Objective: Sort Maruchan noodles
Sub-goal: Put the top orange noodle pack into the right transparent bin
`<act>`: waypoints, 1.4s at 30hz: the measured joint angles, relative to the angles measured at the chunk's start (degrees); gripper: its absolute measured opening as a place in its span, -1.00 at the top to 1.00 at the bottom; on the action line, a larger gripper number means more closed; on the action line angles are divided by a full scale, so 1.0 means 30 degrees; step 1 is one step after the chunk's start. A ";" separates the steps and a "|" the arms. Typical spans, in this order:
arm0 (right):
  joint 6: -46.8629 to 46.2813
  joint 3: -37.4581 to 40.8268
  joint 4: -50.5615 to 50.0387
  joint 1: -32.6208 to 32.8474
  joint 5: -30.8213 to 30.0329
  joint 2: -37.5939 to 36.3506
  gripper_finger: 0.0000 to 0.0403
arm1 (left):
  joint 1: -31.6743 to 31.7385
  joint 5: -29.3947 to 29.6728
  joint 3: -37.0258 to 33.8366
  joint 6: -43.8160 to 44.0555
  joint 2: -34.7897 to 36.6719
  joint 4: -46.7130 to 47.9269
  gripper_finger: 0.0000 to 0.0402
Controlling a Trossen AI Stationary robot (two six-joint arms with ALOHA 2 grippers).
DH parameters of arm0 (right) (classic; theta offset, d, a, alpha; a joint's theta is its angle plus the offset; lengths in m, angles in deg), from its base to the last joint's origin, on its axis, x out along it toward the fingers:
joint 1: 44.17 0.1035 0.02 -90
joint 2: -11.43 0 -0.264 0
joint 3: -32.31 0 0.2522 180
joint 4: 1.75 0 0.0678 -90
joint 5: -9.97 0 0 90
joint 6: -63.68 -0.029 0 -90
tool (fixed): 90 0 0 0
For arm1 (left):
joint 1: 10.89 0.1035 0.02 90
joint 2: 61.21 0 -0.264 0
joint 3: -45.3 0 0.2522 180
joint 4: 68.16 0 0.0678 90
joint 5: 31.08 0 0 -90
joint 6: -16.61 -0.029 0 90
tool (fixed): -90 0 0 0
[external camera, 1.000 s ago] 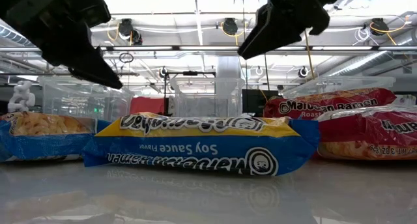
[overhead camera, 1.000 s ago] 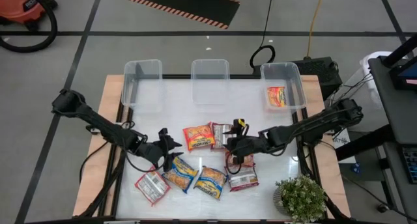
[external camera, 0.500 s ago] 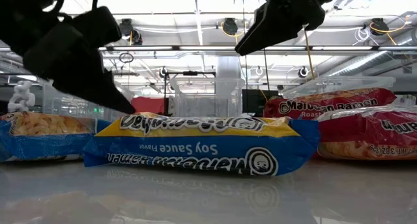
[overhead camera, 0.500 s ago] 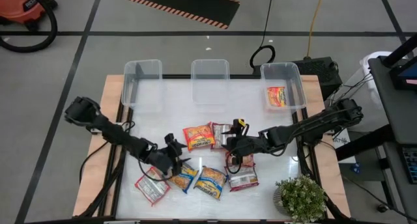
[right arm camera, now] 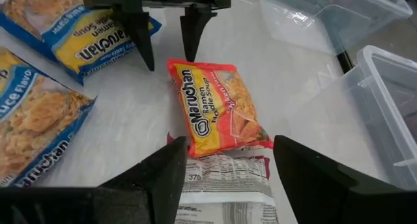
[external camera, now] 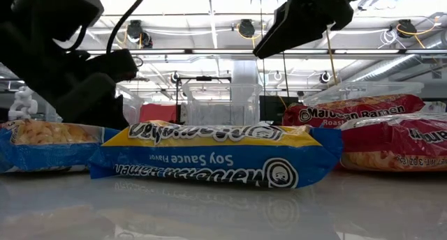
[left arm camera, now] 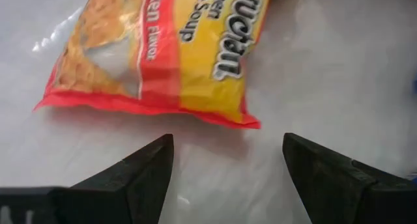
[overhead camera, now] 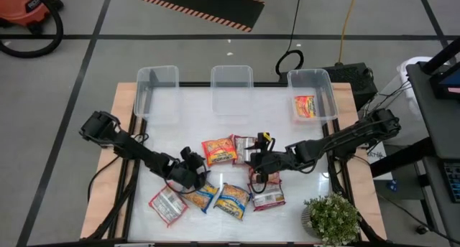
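The left gripper (overhead camera: 192, 165), fingers (left arm camera: 137, 175) spread wide, sits low on the worktop (overhead camera: 287, 136) just short of the orange-red chicken packet (left arm camera: 163, 51). The right gripper (right arm camera: 225, 168), also wide, hovers over a maroon packet (right arm camera: 225, 185); its wrist view shows both.

You see only part of the orange-red packet (left arm camera: 163, 55) in the left wrist view; the picture's edge cuts it off. In the right wrist view, that packet overlaps the maroon-and-white packet (right arm camera: 225, 185). Its label is large enough to read.
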 joint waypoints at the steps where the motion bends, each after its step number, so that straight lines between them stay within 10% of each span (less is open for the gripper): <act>1: -0.0191 0.0000 -0.0007 0.0000 0.0002 0.0000 -0.11 | 0.0002 0.0002 0.0000 0.0161 -0.0103 -0.0125 -0.46; 17: -0.0557 0.0000 -0.0859 -0.0007 -0.0005 0.0000 -0.11 | 0.1336 0.0284 0.0000 0.0596 -0.0575 -0.1631 -0.42; 32: -0.0638 0.0000 -0.1043 -0.0007 -0.0005 0.0000 -0.11 | 0.1574 0.0776 0.0022 -0.1120 -0.1891 -0.2747 0.60; 42: -0.1036 0.0000 -0.1161 -0.0015 -0.0012 0.0000 -0.11 | 0.1668 0.0576 0.0000 -0.2035 -0.1544 -0.2638 0.80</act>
